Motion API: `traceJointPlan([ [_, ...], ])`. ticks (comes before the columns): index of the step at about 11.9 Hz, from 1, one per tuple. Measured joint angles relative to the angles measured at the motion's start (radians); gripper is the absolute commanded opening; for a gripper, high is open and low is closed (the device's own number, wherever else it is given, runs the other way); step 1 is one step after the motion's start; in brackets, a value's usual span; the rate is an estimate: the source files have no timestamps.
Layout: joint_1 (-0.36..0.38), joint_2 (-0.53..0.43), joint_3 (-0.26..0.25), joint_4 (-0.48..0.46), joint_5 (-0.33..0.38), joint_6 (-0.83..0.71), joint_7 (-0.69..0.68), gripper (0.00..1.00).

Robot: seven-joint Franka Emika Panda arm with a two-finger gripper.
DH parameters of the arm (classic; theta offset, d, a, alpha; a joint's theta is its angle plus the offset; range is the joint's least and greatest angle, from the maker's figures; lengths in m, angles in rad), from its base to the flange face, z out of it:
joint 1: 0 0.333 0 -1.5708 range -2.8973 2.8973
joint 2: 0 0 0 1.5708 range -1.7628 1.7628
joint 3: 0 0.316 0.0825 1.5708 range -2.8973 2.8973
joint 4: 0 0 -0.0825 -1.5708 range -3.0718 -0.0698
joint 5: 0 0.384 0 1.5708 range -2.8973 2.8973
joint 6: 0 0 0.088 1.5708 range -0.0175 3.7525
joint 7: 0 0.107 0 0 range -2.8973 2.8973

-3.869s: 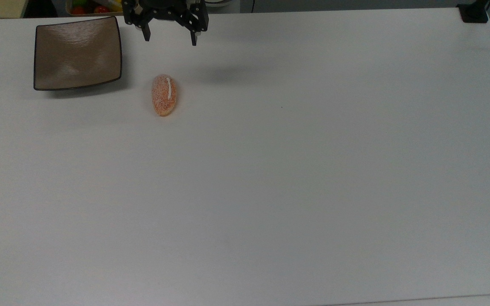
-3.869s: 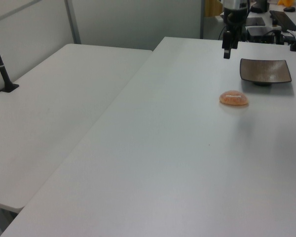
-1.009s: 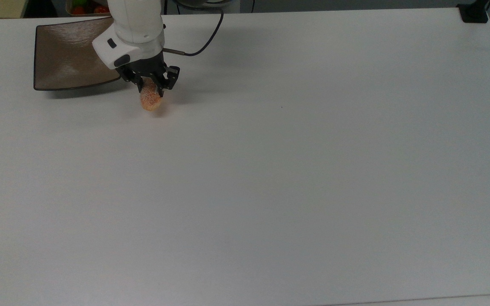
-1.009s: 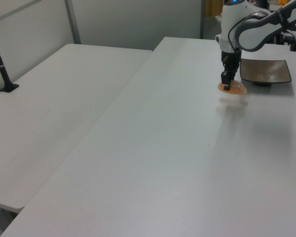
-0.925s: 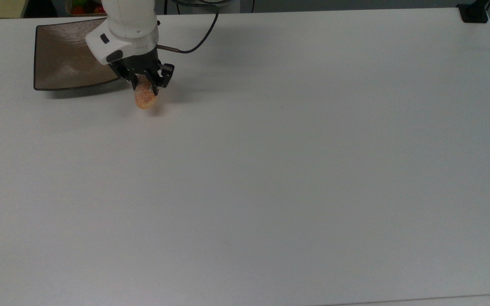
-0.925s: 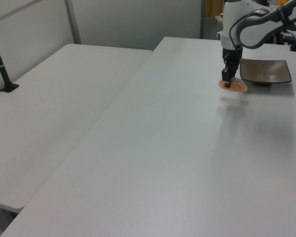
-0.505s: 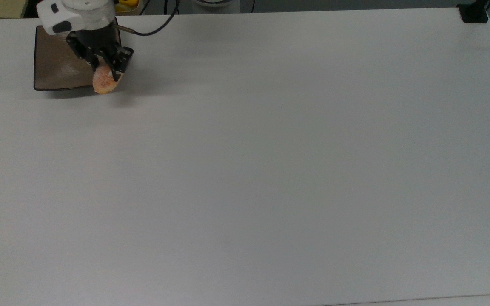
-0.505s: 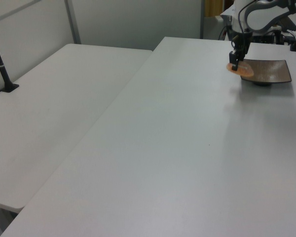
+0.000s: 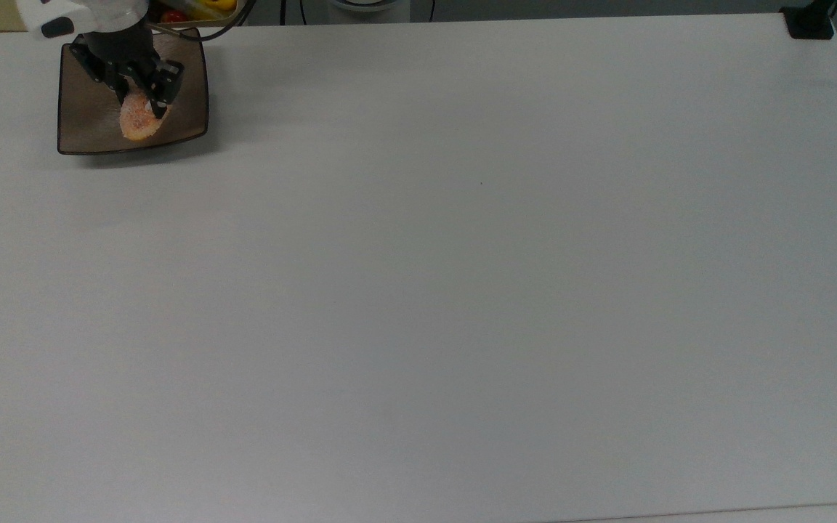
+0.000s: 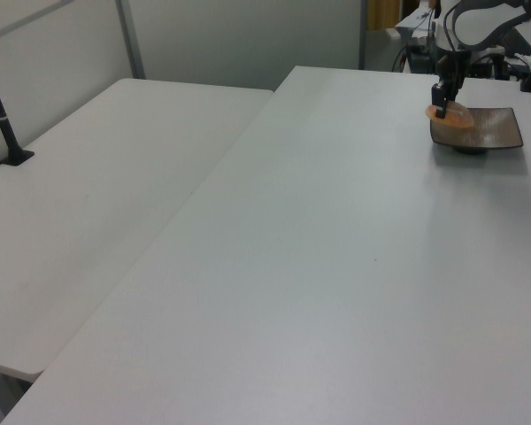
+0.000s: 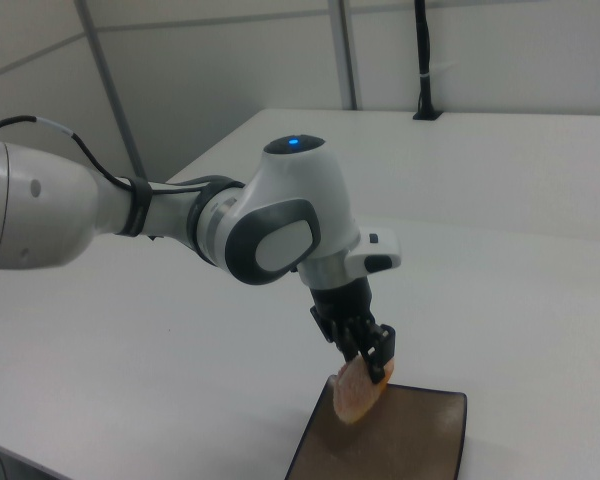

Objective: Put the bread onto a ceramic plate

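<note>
The tool (image 9: pixel 144 102) was clenched on the bread (image 9: pixel 136 123), carrying it in the air over the ceramic plate (image 9: pixel 84 131) — not yet set down. In the top view the bun hung over the plate's middle, its free end pointing toward the plate's near edge. The right view (image 11: pixel 364 364) showed it best: the bread (image 11: pixel 356 398) dangled nose-down from the black fingers, gripped at its upper end, just above the plate's (image 11: pixel 420 440) far left corner. In the left view the bun (image 10: pixel 453 113) sat at the tool (image 10: pixel 441 108) tip, over the plate's (image 10: pixel 487 133) left rim.

Handling, by the look of it: a light, small bun, likely soft under that speckled crust, so a hard squeeze would dent it. Held by one end it looked free to swing or pivot — a hold across the middle of its width would have been steadier. The plate looked glossy with upturned edges, so a dropped bun could slide, though the curve should keep it in. The white worktop (image 9: pixel 462 290) lay around the plate.
</note>
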Motion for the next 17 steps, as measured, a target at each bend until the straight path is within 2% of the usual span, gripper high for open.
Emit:
traceJointPlan([
  [2, 0.0, 0.005, -0.008, -0.01, 0.0, 0.0, -0.015, 0.52],
  [3, 0.0, 0.007, -0.014, -0.014, 0.0, 0.0, -0.018, 0.58],
  [5, 0.0, 0.007, -0.046, -0.024, 0.0, -0.003, -0.059, 1.0],
  [13, 0.0, 0.005, -0.059, -0.022, 0.0, -0.011, -0.076, 1.0],
  [16, 0.007, -0.022, -0.057, 0.037, 0.005, -0.089, -0.076, 1.0],
  [17, 0.012, -0.039, -0.055, 0.063, 0.035, -0.099, -0.075, 1.0],
])
